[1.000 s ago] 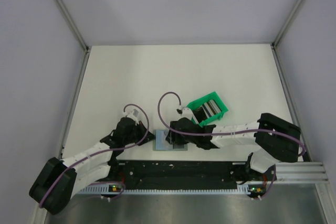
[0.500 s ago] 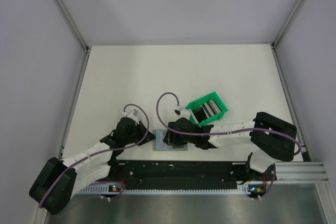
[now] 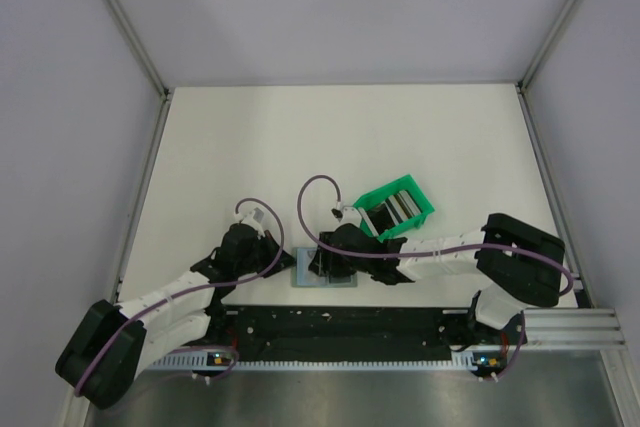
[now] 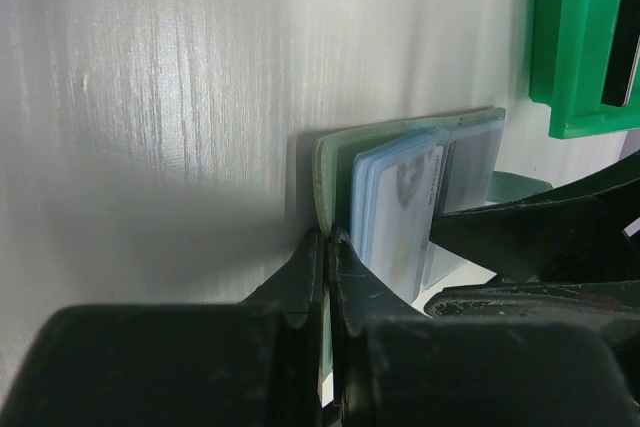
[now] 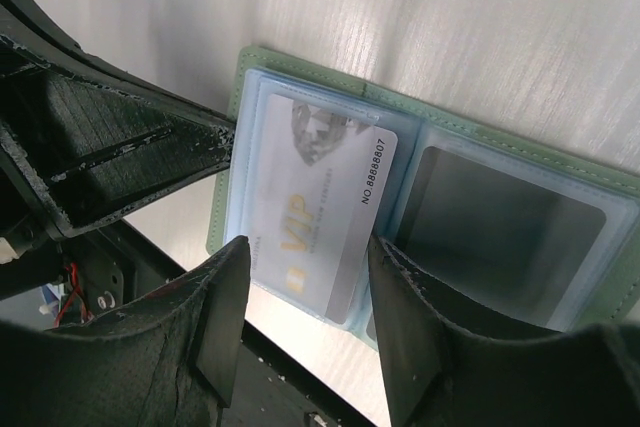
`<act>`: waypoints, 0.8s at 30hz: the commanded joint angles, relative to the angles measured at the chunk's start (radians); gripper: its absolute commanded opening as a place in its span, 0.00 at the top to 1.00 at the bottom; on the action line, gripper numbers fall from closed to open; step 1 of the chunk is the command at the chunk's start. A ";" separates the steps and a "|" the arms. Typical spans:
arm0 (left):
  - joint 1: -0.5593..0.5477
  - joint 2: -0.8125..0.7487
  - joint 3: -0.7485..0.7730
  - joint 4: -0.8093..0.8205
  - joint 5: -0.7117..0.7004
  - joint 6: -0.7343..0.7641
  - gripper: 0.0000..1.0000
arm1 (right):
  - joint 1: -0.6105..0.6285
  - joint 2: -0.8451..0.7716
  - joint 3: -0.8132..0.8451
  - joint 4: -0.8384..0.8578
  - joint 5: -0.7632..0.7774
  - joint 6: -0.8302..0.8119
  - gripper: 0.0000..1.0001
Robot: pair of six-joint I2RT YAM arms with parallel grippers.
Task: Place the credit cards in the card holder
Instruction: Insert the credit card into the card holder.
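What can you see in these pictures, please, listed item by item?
card holder: one, grey-green, light blue inside, lying open
white card: one, in one pocket of it
grey card: one, in the next pocket
bin: one, bright green, beyond the card holder
cards in the bin: number unclear, black and whitish
table: one, white
left gripper: black, shut on the card holder's edge
right gripper: black, part open at the white card's long edges

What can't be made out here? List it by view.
Top view: the card holder lies mostly under the right gripper; the cards in the green bin are too small to count.
Right wrist: whether its fingers grip or just straddle the VIP card.
Left wrist: frame edge cuts off the bin.
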 commanded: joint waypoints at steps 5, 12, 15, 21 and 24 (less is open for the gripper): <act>0.002 0.004 -0.016 0.002 -0.011 0.017 1.00 | -0.005 -0.001 0.014 0.059 -0.032 0.001 0.52; 0.002 0.004 -0.016 0.002 -0.008 0.015 1.00 | -0.005 0.002 0.013 0.088 -0.058 0.004 0.53; 0.002 0.004 -0.016 0.004 -0.007 0.015 1.00 | -0.005 0.008 0.016 0.088 -0.064 0.003 0.53; 0.002 0.001 -0.016 0.002 -0.005 0.017 1.00 | -0.005 0.022 0.042 0.044 -0.057 0.006 0.53; 0.002 0.001 -0.016 0.000 -0.007 0.015 1.00 | -0.005 -0.017 0.037 -0.011 0.003 0.001 0.53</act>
